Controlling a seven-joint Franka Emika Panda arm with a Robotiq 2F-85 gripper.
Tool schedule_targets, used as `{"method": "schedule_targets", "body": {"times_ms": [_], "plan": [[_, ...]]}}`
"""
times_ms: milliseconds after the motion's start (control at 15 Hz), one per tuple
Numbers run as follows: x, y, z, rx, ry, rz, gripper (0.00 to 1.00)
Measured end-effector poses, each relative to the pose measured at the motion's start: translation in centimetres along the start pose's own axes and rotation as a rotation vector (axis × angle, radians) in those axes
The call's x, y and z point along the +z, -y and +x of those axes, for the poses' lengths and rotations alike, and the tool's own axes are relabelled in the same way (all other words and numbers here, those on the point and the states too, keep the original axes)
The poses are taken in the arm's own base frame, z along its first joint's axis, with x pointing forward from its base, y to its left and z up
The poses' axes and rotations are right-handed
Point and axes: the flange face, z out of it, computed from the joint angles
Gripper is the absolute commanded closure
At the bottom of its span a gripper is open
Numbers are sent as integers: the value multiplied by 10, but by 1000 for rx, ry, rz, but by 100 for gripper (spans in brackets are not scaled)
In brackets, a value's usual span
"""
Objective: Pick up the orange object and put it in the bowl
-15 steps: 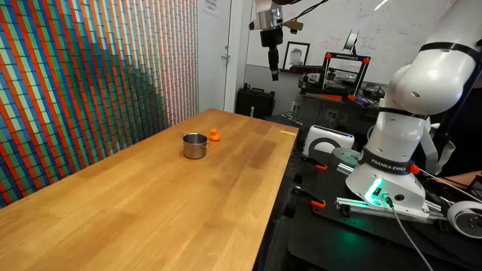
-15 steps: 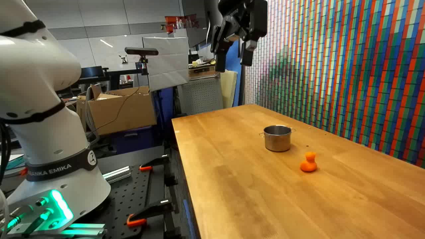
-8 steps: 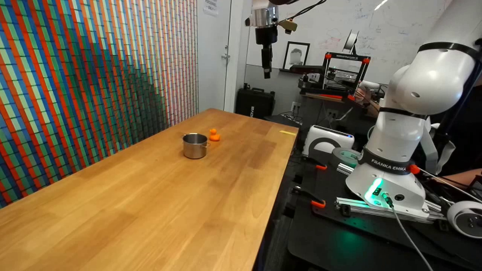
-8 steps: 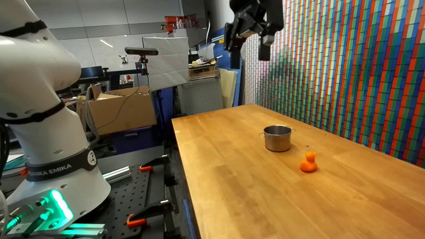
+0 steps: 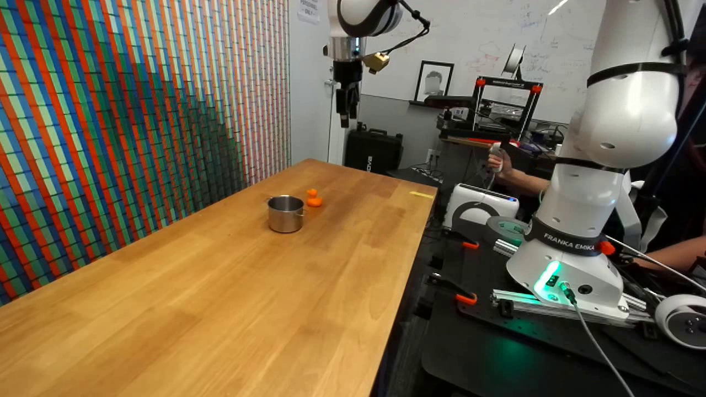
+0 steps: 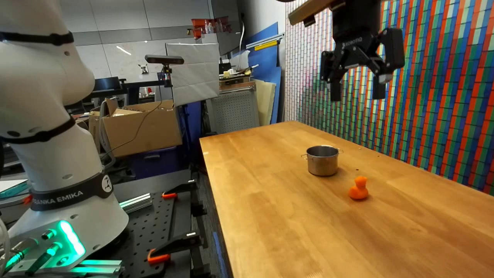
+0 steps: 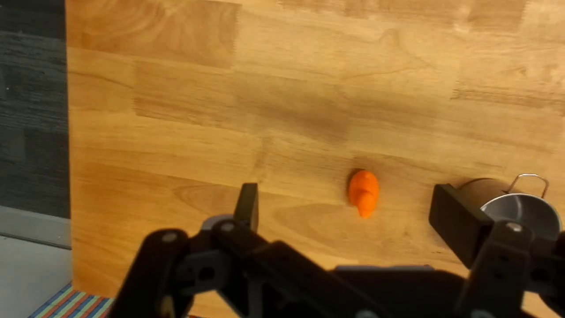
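Robotiq gripper [image 6: 357, 92] hangs tips down, well above everything under it. Fingers [image 6: 335, 90] spread wide, nothing held.

Roughly below: orange toy duck [image 7: 364, 192], upright, within the gap between the two fingers as the wrist view has it, but off-centre toward one finger [image 7: 457, 225]. Key relation: its long axis, tail to head, runs close to square across the line the fingers close along. So they should meet its flanks, not its ends; big wrist turn probably not needed. Next move looks like a straight descent plus a small shift toward that same finger. In an exterior view the duck lines up under the tips; exact depth offset can't be told from there.

Past that finger, lower than the tips: small two-handled metal pot [image 6: 322, 166], mouth up, apart from the duck. That finger partly covers it in the wrist view, so it's the one to watch: on the way down it likely has to fit between duck and pot, and could clip the rim or shove the pot. If the pick works, the carry looks short, toward that side.

Duck and pot both stand on the wooden tabletop [image 6: 270, 216] beneath the gripper. Task reads as approach, pick not done yet. Farthest out, on the side the duck's head faces: mosaic-patterned wall [image 6: 436, 77], gap to it hard to judge.
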Motion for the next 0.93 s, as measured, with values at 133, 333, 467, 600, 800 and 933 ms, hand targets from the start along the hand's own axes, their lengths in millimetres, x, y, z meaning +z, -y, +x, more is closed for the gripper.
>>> {"method": "schedule_targets", "body": {"times_ms": [133, 333, 467, 600, 800, 933], "plan": [[33, 9, 15, 3, 43, 45, 0], [77, 28, 27, 5, 104, 99, 0], [98, 36, 32, 19, 122, 114, 0], [115, 39, 39, 42, 106, 110, 0], [140, 41, 50, 76, 57, 98, 0], [155, 42, 56, 93, 26, 91, 0]]}}
